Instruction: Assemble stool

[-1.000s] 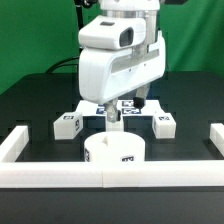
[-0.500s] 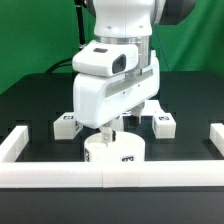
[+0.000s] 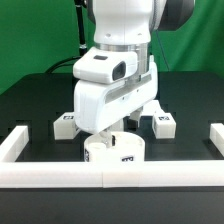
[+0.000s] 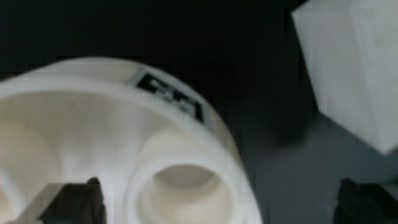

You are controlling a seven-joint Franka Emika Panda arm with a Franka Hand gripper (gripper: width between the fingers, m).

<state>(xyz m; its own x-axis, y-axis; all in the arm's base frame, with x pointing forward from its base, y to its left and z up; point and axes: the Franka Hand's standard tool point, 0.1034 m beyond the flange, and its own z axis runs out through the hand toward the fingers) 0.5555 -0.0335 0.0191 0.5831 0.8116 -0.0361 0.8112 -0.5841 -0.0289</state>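
Observation:
The round white seat (image 3: pixel 113 152) lies on the black table against the front rail, its tag facing forward. It fills much of the wrist view (image 4: pixel 107 130), showing a tag and a round recess. My gripper (image 4: pixel 222 203) is open just above the seat's edge. One finger (image 4: pixel 75 203) is over the seat top and the other (image 4: pixel 368 203) is outside its rim. In the exterior view the fingertips show below the hand (image 3: pixel 112 128). One white leg (image 3: pixel 66 124) lies to the exterior view's left and another (image 3: pixel 164 124) to its right. I cannot see a third leg.
The white U-shaped border rail (image 3: pixel 60 176) runs along the front and up both sides. A white block face (image 4: pixel 356 70) shows close beside the seat in the wrist view; I cannot tell which part it is.
The arm has come down and forward over the seat. The hand now covers the marker board area behind it and sits right above the seat. The parts have not moved.

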